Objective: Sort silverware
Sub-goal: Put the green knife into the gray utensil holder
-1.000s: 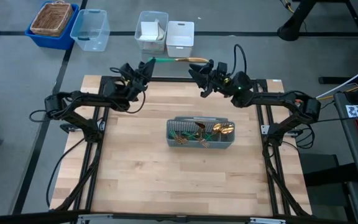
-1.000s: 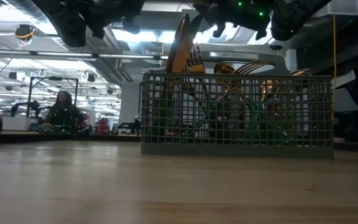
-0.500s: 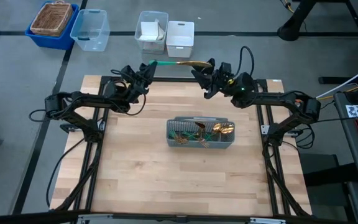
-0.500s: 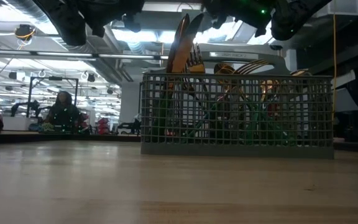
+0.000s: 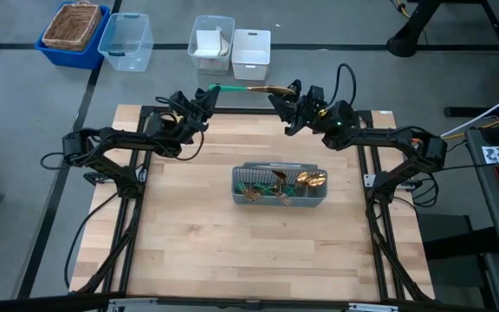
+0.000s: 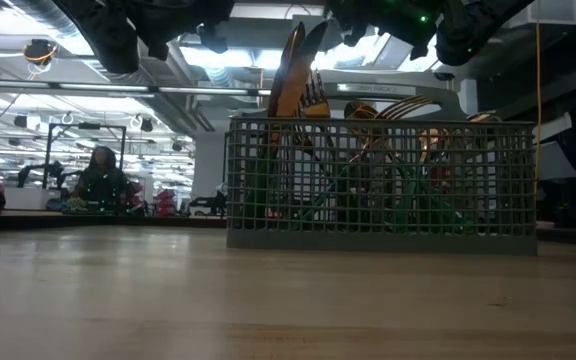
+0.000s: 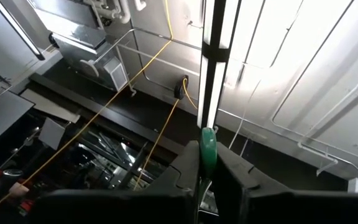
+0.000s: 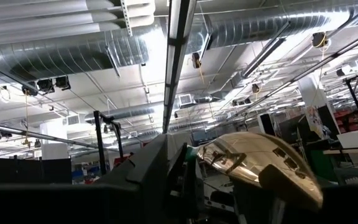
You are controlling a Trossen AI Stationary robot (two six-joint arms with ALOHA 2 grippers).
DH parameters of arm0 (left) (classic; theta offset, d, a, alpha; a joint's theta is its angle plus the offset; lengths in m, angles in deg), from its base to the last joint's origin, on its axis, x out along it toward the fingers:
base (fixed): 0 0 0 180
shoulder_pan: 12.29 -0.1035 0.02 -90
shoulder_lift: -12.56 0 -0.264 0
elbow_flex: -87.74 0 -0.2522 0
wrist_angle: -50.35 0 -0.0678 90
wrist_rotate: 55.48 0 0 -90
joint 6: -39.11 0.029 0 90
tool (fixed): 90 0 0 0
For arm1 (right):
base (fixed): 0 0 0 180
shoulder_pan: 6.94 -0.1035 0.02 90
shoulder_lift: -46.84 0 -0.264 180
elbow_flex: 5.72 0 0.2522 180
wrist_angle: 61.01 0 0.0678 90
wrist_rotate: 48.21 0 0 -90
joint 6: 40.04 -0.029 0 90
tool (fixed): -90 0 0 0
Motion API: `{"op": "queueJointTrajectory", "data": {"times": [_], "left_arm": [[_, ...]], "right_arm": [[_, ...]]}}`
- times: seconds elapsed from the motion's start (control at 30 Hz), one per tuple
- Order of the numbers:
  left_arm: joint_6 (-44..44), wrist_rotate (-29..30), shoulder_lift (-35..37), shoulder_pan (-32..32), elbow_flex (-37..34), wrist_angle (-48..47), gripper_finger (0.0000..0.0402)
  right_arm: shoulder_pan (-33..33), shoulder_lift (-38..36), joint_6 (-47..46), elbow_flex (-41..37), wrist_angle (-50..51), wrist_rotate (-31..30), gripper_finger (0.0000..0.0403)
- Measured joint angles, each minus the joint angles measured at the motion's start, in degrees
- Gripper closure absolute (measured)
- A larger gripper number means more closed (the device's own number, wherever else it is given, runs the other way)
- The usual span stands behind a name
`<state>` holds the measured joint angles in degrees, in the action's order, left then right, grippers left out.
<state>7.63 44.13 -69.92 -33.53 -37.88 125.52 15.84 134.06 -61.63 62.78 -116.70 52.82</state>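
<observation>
A gold spoon with a teal handle [image 5: 248, 85] hangs level in the air above the table's far edge, held by my left gripper alone. My left gripper [image 5: 208, 92] is shut on its teal end. My right gripper [image 5: 289, 94] is part open at its gold end. The grey mesh caddy [image 5: 280, 186] stands on the table's middle, well nearer than both grippers. Several gold pieces with teal handles [image 6: 303, 90] stand or lean inside it, their ends sticking up past its rim. My left gripper pinches the teal handle near its free end [image 7: 208, 144] between its two fingers [image 7: 185, 163], and the tip sticks out past them. It comes from the table's left, and the spoon is lifted clear. My right gripper has its fingers apart around the spoon's gold end, not yet gripping it, with a bit of teal [image 8: 191, 153] showing by its fingers [image 8: 160, 155]. It comes from the table's right.
Beyond the table's far edge on the floor stand a blue bin with a woven basket [image 5: 74, 30], a clear tub [image 5: 126, 39] and two white containers [image 5: 232, 45]. In the low view a person [image 6: 101, 180] sits far off in the room.
My right gripper has risen a little and turned slightly. The spoon stays held by my left gripper alone, and the caddy has not moved.
</observation>
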Motion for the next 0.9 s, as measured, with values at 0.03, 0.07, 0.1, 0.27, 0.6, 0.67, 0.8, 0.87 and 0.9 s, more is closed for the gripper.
{"op": "queueJointTrajectory", "data": {"times": [0.03,0.07,0.1,0.27,0.6,0.67,0.8,0.87,0.9], "left_arm": [[0.00,0.00,0.02,-0.02,0.00,-0.02,0.0385],[0.00,0.00,0.01,-0.02,0.00,-0.02,0.0387],[0.00,0.00,0.01,-0.02,-0.01,-0.02,0.0388],[-0.04,-0.04,0.02,0.00,-0.02,-0.02,0.0385],[-0.13,-0.19,0.02,-0.02,-0.02,-1.26,0.0375],[-0.02,0.29,0.02,-0.02,-0.01,-1.85,0.0361],[-1.63,0.26,0.12,-0.04,-0.02,-2.07,0.0325],[-3.34,-0.20,0.42,-0.20,-0.02,-2.60,0.0306],[-4.23,-1.14,0.70,-0.25,-0.02,-3.25,0.0296]], "right_arm": [[0.00,0.00,0.00,0.00,0.00,0.00,0.0237],[0.00,0.00,0.00,0.00,0.00,0.00,0.0239],[0.00,0.00,-0.01,0.00,0.00,-0.04,0.0242],[0.02,0.00,0.00,-0.02,0.02,-0.13,0.0287],[0.13,0.00,-1.27,0.00,-0.02,-0.69,0.0390],[0.13,0.00,-2.34,0.00,0.04,-1.75,0.0382],[0.11,0.00,-2.34,0.00,0.39,-1.74,0.0393],[0.15,-0.23,-2.32,-0.02,0.71,-1.47,0.0396],[0.37,-0.52,-2.33,-0.02,1.00,-1.29,0.0394]]}}
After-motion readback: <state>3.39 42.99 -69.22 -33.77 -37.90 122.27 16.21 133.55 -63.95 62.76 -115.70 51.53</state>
